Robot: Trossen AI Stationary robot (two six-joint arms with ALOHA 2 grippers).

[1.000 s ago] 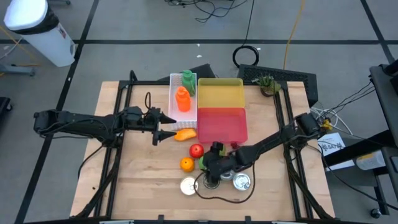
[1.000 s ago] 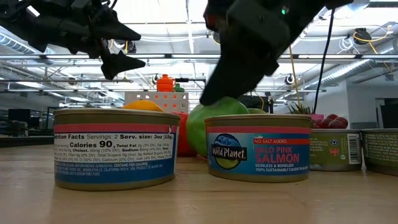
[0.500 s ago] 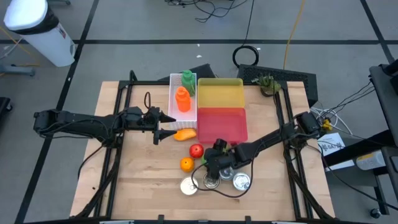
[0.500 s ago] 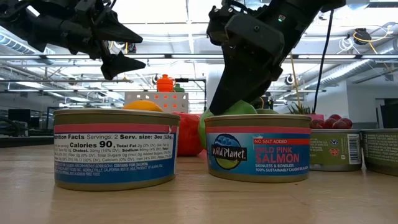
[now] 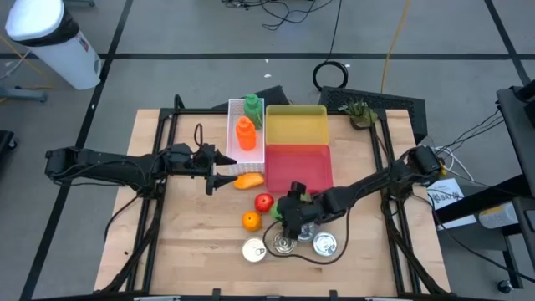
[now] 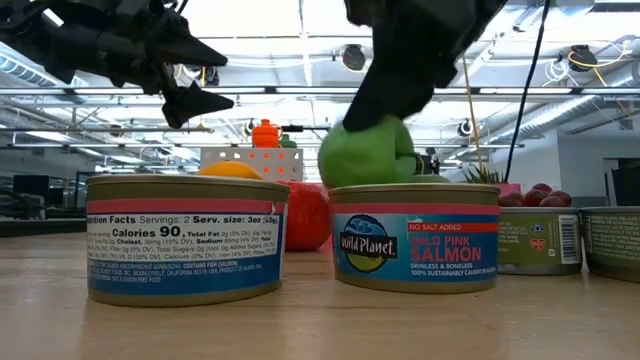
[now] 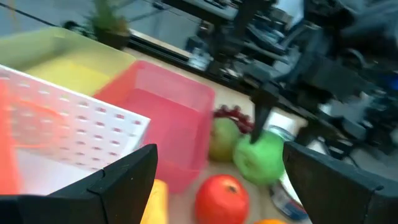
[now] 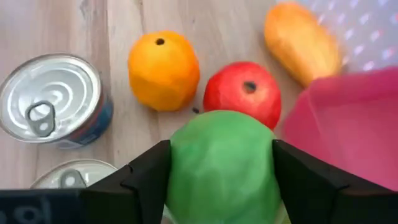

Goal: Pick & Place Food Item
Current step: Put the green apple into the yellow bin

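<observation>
A green apple (image 8: 221,165) sits between the fingers of my right gripper (image 5: 282,216), which is shut on it above the cans near the table's front. In the low view the green apple (image 6: 365,155) shows above the salmon can (image 6: 415,238). On the table beside it lie a red apple (image 5: 264,201), an orange (image 5: 251,221) and a yellow-orange mango (image 5: 248,180). My left gripper (image 5: 219,170) hovers open left of the mango, holding nothing. My right gripper pinches the green apple by two opposite sides (image 8: 177,163) between its two fingers. The fingers (image 8: 140,180) slant downward, coming from the table's right. The apple is raised off the table, above the level of the can tops; its underside is hidden behind the salmon can.
A red bin (image 5: 299,167) and a yellow bin (image 5: 296,125) stand at the centre back, and left of them a white rack (image 5: 247,134) holds an orange and a green bottle. Four cans (image 5: 253,250), (image 5: 284,242), (image 5: 325,244) stand at the front. A pear (image 7: 222,140) and grapes (image 7: 233,115) lie by the red bin.
My right gripper has risen and drawn a little toward the table's right with the green apple between its fingers. The apple, which rested on the table behind the salmon can, is now lifted above the can tops.
</observation>
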